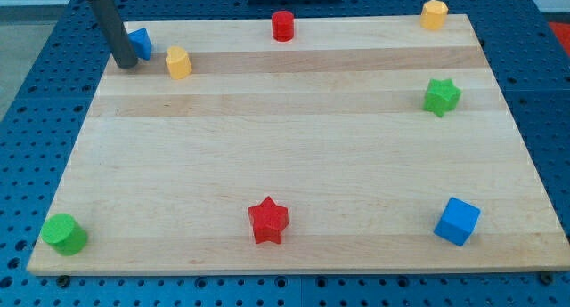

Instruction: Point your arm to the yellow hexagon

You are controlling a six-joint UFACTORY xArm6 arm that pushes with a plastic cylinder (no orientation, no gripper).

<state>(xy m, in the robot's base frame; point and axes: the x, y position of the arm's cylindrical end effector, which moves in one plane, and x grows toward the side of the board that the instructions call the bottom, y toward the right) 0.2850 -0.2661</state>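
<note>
- Since there is no pincer on this rig, no open or held state applies: the arm ends in a bare rod, and my tip (126, 65) sits at the board's top-left corner.
- Board (285, 165): pale wood, fills most of the view, with blocks scattered round its edges.
- Blue cube (457, 222) near the bottom-right corner, red star (268, 221) mid bottom edge, green cylinder (64, 234) at the bottom-left corner.
- Green star (442, 96) by the right edge, red cylinder (282, 26) mid top edge, small blue block (139, 43) just right of the rod, touching or nearly so; shape unclear.
- Two yellow blocks: one (178, 62) near the top-left, just right of my tip, and another (434, 14) at the top-right corner.
- Target: I read the far one as the yellow hexagon. The near one has rounded sides and a notched top, upright, standing free.
- Step: still far from the yellow hexagon, I judge. Tip is close to the near yellow block but not touching.
- Next move: long move right across the board, stopping just beside the far yellow block without shoving it.
</note>
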